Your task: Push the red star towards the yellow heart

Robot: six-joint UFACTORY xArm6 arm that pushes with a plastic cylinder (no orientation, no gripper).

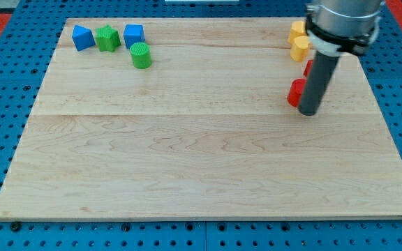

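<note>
My tip (pixel 308 112) rests on the board at the view's right. A red block (pixel 296 92), shape partly hidden by the rod, touches the rod's left side just above the tip. A second red block (pixel 308 68) shows only as a sliver behind the rod. Two yellow blocks sit above: one (pixel 300 48) just left of the rod, and one (pixel 297 30) at the board's top edge. I cannot tell which is the heart or which red block is the star.
At the view's top left stand a blue block (pixel 82 37), a green star (pixel 107 38), a blue cube (pixel 133 35) and a green cylinder (pixel 141 55). The wooden board (pixel 187 153) lies on a blue perforated surface.
</note>
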